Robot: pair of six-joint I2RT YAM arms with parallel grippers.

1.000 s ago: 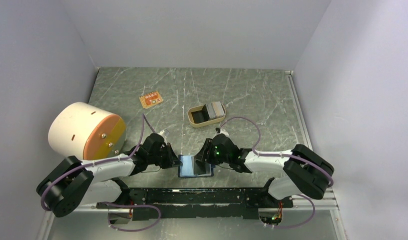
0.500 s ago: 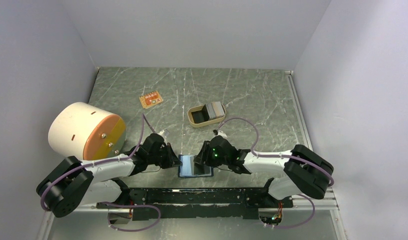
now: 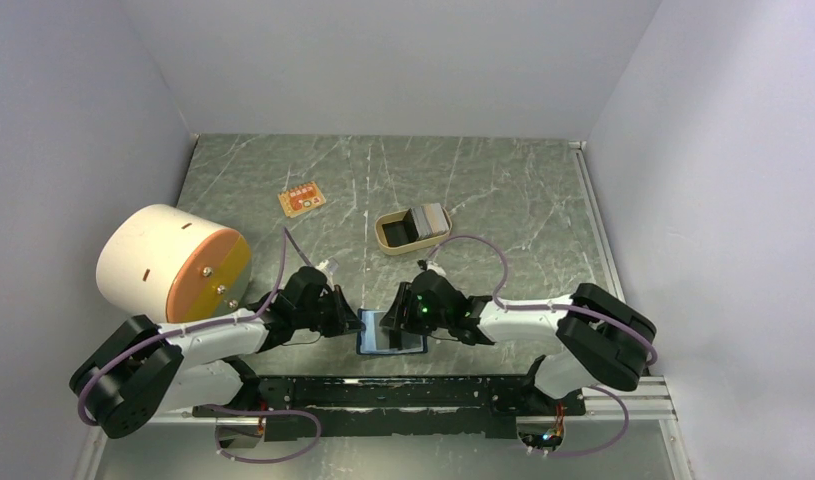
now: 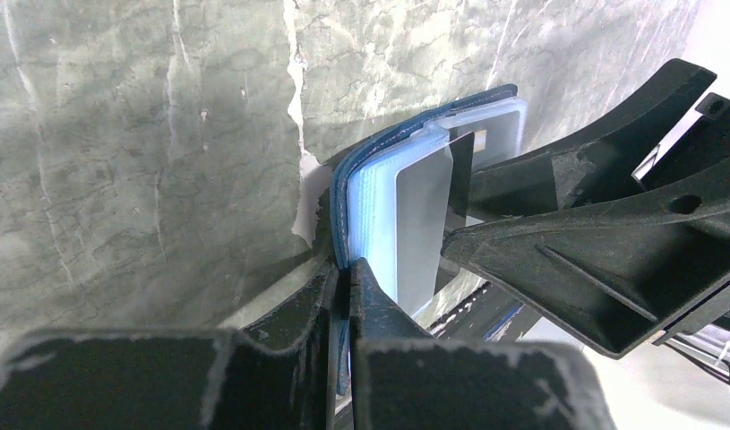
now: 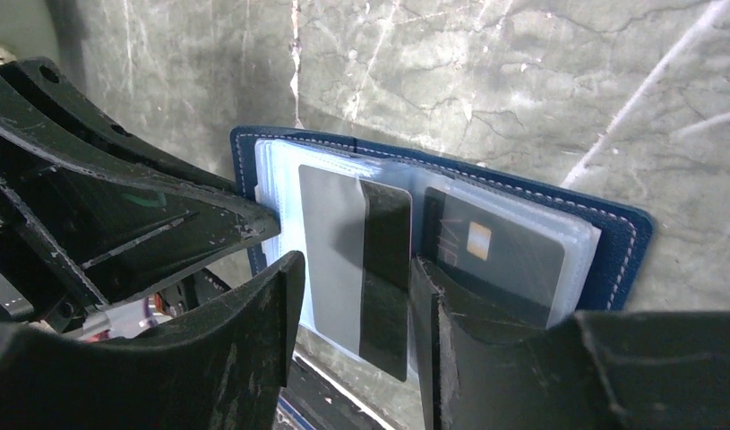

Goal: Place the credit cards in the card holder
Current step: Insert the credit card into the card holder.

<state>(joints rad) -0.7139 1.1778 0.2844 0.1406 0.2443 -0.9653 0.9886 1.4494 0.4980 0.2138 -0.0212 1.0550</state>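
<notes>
The card holder point(image 3: 391, 333) lies open at the table's near edge, navy outside point(image 5: 622, 242), with clear pockets inside. My left gripper point(image 4: 347, 273) is shut on its left cover edge point(image 4: 343, 193). A grey credit card point(image 5: 339, 260) with a black stripe lies partly in the left pocket. My right gripper point(image 5: 356, 309) is part open around it, a finger against each long edge. A dark card with a gold chip point(image 5: 495, 255) sits in the right pocket. More credit cards point(image 3: 428, 217) are stacked in the tan tray point(image 3: 395, 236).
A big white cylinder with an orange face point(image 3: 173, 262) lies at the left. A small orange board point(image 3: 301, 199) sits further back. Right in front of the card holder runs the black rail point(image 3: 403, 392) at the arm bases. Grey walls close in on three sides.
My right gripper has slid a little to the left over the card holder with the grey card. The left gripper and the holder have stayed put.
</notes>
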